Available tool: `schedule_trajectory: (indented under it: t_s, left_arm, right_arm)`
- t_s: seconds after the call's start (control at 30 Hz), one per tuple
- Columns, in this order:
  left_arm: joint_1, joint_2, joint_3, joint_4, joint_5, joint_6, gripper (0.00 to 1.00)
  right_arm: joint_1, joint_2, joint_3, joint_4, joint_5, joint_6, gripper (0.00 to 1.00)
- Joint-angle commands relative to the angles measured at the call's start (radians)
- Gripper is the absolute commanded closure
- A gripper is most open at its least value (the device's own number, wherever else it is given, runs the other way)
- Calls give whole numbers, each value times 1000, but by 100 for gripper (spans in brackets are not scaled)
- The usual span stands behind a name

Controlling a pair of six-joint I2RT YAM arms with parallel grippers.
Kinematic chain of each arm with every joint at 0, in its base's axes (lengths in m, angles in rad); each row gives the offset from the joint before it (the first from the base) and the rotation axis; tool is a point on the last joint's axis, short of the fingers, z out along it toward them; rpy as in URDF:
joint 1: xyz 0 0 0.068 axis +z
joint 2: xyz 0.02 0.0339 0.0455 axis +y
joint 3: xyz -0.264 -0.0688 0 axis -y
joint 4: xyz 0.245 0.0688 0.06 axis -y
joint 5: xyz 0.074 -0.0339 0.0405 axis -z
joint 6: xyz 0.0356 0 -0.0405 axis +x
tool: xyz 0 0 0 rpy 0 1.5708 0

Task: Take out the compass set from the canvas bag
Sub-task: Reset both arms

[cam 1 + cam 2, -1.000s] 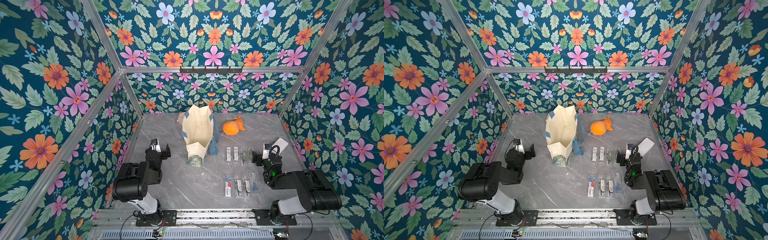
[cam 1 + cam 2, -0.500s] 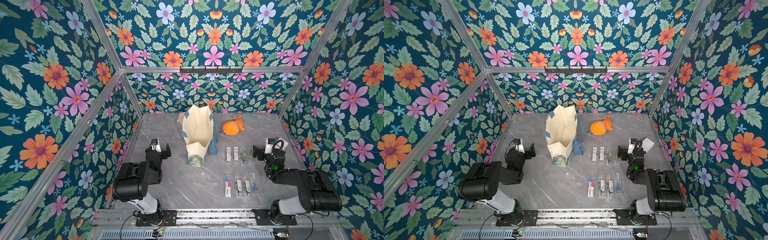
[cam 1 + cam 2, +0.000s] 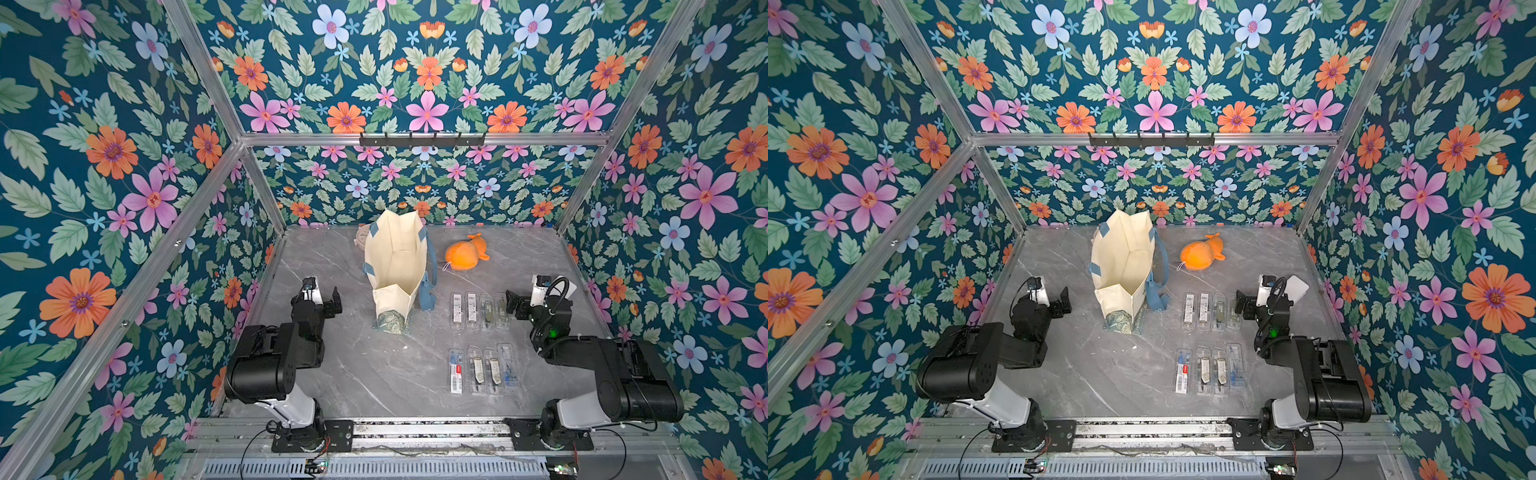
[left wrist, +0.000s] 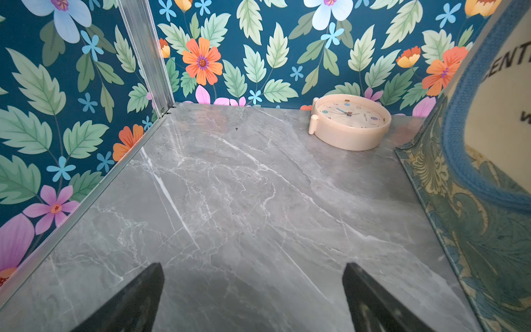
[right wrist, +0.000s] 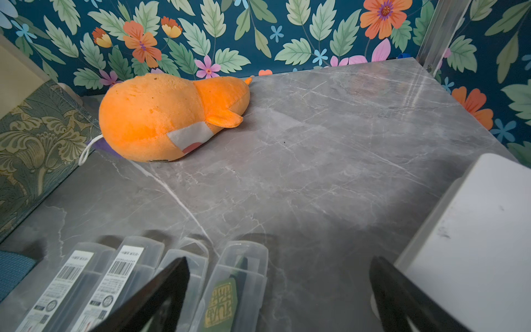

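Right claw [image 5: 277, 260], jaws spread and empty, is drawing slightly back from the far row of compass set cases [image 3: 478, 311] toward the white box [image 5: 474, 230]. Left claw [image 4: 253, 264], also spread, is staying put. Judgement: a set-down is finishing.

The canvas bag [image 3: 395, 266] is standing open at mid-counter [image 3: 374, 374]; its contents cannot be told.

Count:
- eight cases, lying in two rows of four
- one bag
- one orange plush [image 3: 463, 253]
- one clock [image 4: 350, 125]
- one box

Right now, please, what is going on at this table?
Two robot arms handle nothing: the left claw and the right claw are both open and empty. The canvas bag stands open between them. Eight clear cases lie in two rows on the table beside the right arm. From above, no case shows inside the bag.
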Motion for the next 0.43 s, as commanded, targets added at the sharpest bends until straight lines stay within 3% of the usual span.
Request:
schedule_trajectory:
  t_s: [0.0,0.4]
  left_arm:
    - [-1,-2,0,28,-5,9,0]
    - [-5,-2,0,27,-9,12,0]
  right_arm:
    - [-3,0,4,2,-16,2,1]
    - [-6,-2,-1,11,-20,6,1]
